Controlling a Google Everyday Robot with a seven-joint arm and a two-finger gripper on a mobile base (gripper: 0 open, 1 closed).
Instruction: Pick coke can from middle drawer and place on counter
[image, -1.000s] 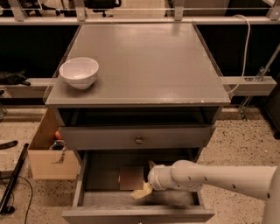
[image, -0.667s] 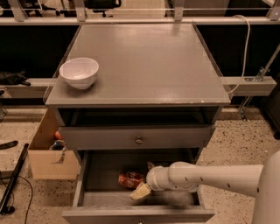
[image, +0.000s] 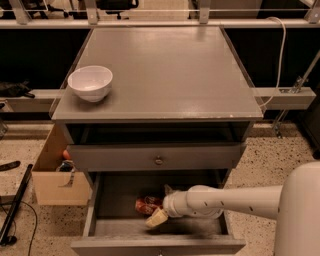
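Note:
The coke can (image: 146, 204) lies on its side on the dark floor of the open middle drawer (image: 115, 202), left of centre. My gripper (image: 161, 204) reaches into the drawer from the right, on a white arm. Its fingers are spread, with one pale fingertip (image: 156, 218) in front of the can's right end and the other (image: 167, 189) behind it. The can rests on the drawer floor. The counter (image: 165, 70) is the grey cabinet top above.
A white bowl (image: 90, 83) stands on the counter's front left corner. The drawer above (image: 157, 157) is closed and overhangs the arm. A cardboard box (image: 56, 175) sits on the floor to the left of the cabinet. A white rail (image: 285, 97) runs along the right.
The gripper has shifted slightly inside the drawer. The red can, already in view a second ago, still shows at the fingertips.

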